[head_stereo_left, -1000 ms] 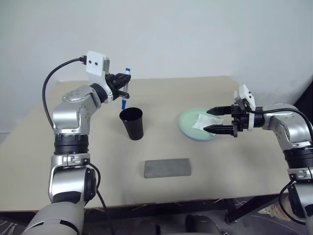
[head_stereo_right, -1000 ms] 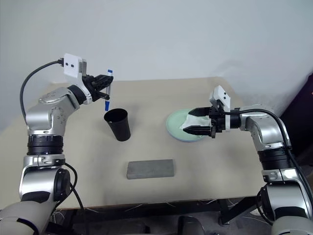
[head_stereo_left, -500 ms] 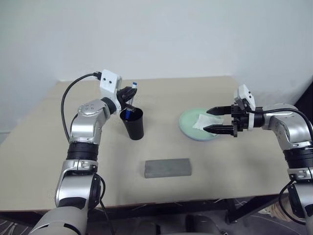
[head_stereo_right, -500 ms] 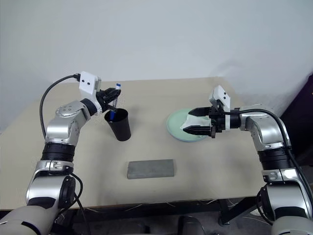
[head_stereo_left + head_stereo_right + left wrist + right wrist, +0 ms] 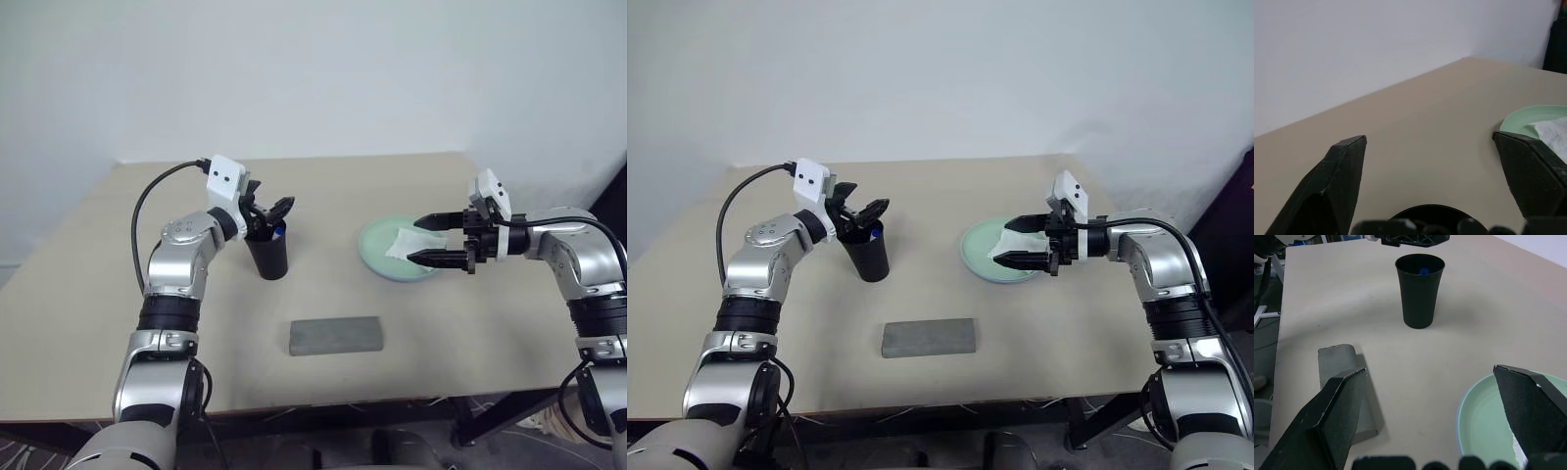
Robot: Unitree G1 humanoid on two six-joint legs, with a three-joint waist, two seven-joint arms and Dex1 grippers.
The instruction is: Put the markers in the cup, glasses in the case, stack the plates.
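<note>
Letting the marker go into the cup

From my head, my left gripper [image 5: 272, 211] is hovering spread wide over the cup [image 5: 266, 251], gripping nothing; the blue-capped marker [image 5: 279, 231] is sitting inside at the rim. My right gripper [image 5: 429, 241] is waiting, jaws apart and empty, over the green plate [image 5: 377, 257], with the case [image 5: 335, 336] well apart. My right wrist is showing blue [image 5: 1423, 271] inside the cup. I should lift straight up, keeping my fingers off the rim.

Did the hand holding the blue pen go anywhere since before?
Yes. The left gripper came down to the black cup, open now, blue marker inside.
</note>
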